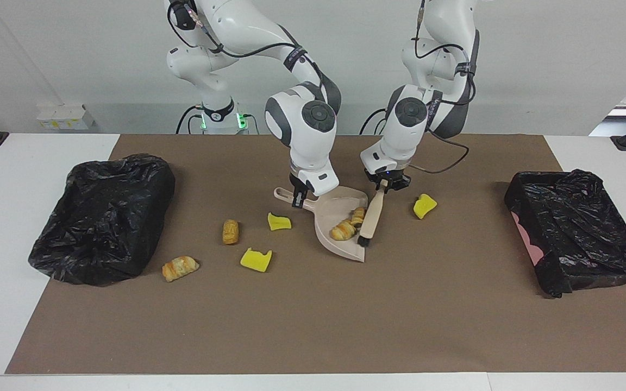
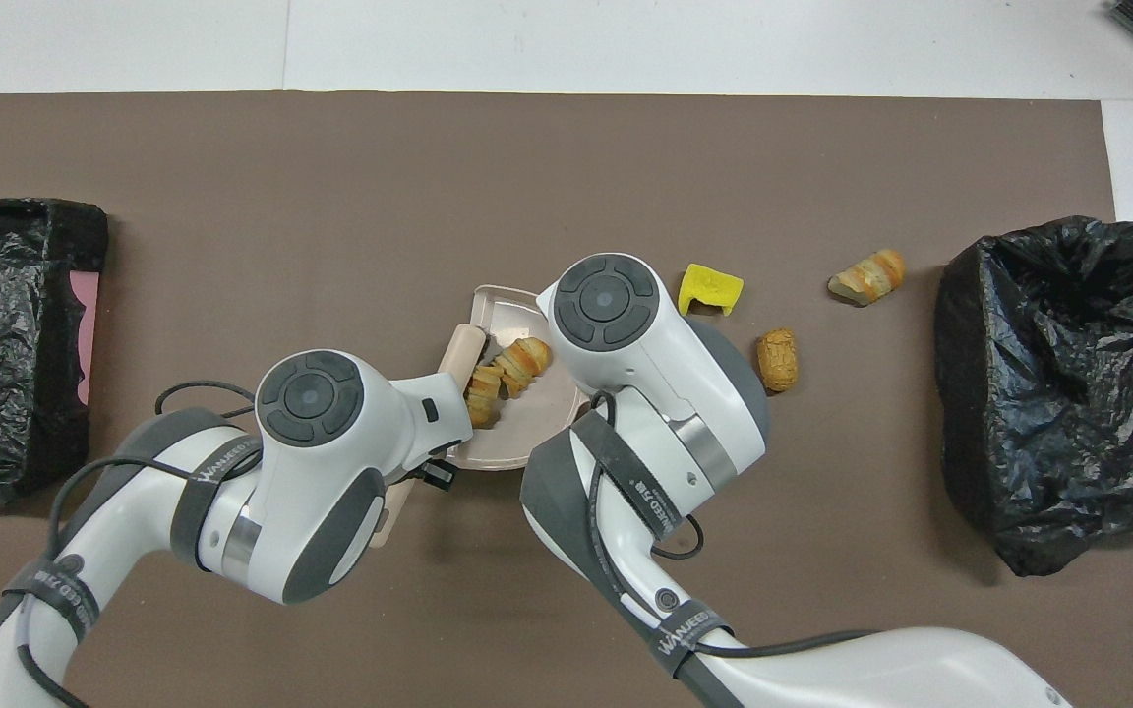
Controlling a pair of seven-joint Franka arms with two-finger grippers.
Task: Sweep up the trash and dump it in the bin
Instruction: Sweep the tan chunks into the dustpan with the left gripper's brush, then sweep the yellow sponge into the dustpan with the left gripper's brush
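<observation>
Left pincer (image 1: 382, 186) grips brush (image 1: 370, 218); right pincer (image 1: 299, 196) grips dustpan (image 1: 340, 217) handle. Rolls (image 1: 345, 227) sit near pan lip at 9 o'clock: tilt pan, they tumble out.

The brown mat (image 1: 313, 315) lies bare across its part farthest from the robots. At mid-table the dustpan (image 1: 340, 217), the brush (image 1: 370, 217) and both arms block passage. Loose trash (image 1: 256, 259) obstructs the strip toward the right arm's end. A black bin (image 1: 101, 217) and another (image 1: 579, 233) close off each end.
</observation>
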